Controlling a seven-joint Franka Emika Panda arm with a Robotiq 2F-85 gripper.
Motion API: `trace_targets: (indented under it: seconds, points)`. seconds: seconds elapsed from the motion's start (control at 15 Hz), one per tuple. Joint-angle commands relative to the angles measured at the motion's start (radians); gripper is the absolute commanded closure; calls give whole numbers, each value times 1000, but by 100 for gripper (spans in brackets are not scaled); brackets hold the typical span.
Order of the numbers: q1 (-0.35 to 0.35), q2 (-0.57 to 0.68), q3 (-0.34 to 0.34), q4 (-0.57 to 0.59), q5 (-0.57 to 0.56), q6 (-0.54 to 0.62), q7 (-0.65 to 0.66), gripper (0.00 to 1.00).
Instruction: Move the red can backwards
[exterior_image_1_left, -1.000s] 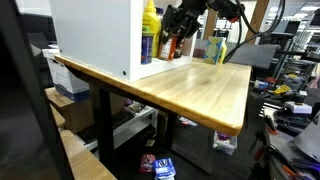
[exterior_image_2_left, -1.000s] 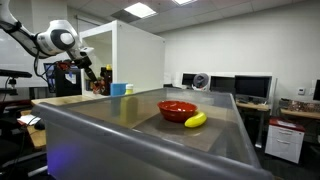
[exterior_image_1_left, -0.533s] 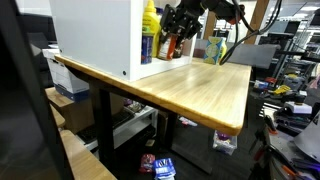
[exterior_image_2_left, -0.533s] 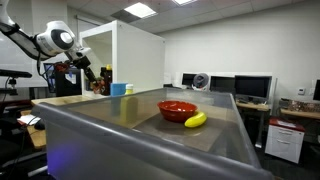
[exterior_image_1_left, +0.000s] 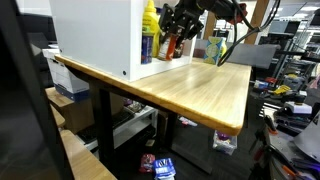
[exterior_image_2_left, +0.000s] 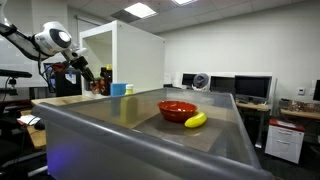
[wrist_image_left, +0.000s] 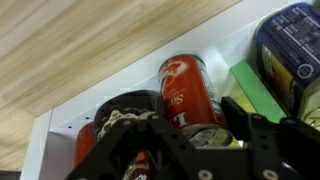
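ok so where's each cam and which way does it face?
Exterior view: low beside the wooden table, facing across to the white cabinet; arm and claw show.
Exterior view: behind a grey surface with a red bowl, facing the cabinet; arm shows.
Wrist view: looks at the red can; claw fingers show.
Both exterior views share cabinet and arm.

The arm (exterior_image_2_left: 52, 40) came in from the side with its white joint held high and the forearm sloping down to the wrist. In both exterior views the claw (exterior_image_1_left: 176, 22) pointed downward and slightly forward. In the wrist view the claw (wrist_image_left: 195, 140) entered from the bottom edge. Its black fingers (wrist_image_left: 122, 135) stood partly apart, one on each side of the can (wrist_image_left: 190, 90). Whether they pressed on it could not be made out.
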Motion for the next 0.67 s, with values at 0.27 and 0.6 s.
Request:
trace_targets:
  seconds: [0.27,0.6]
  points:
    - [44,50,-18,66,-67,-98,141,67]
    - [97,95,-75,111,-80,-124,98,67]
